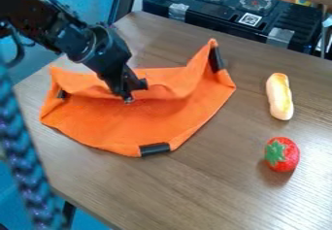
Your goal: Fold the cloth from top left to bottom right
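camera view: orange cloth [129, 127] lies beneath the tool [135, 92], whose opening and grip i cannot tell

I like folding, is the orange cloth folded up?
Mostly spread: the cloth bunches by the gripper, but its lower part lies wide.

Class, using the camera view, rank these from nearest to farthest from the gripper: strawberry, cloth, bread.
1. Cloth: right at the gripper.
2. Bread: toward the picture's right side.
3. Strawberry: also at right, lower in the picture.
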`<action>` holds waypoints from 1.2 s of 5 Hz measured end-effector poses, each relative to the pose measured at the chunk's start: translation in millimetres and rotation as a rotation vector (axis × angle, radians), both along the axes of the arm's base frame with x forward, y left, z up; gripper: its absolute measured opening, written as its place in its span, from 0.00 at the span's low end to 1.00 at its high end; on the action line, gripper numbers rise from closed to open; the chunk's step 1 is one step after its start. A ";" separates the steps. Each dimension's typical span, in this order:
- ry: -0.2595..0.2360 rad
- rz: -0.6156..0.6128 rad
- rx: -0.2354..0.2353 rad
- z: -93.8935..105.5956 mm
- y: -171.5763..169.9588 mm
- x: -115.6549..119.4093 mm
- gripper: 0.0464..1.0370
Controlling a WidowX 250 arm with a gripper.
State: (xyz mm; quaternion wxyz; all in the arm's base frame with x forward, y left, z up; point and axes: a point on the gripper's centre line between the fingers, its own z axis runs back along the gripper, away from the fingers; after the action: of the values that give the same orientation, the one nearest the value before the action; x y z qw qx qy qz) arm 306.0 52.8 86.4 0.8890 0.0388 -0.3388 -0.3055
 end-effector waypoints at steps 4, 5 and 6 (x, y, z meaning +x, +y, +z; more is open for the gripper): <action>0.078 0.038 -0.040 -0.8 -34.2 -8.7 0.01; 0.078 0.023 -0.049 1.0 -40.1 -22.5 0.01; 0.103 0.010 -0.052 0.6 -43.1 -33.6 0.04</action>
State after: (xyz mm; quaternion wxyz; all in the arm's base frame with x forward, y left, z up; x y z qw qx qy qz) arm 272.4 9.7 87.0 0.9075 0.0016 -0.3003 -0.2937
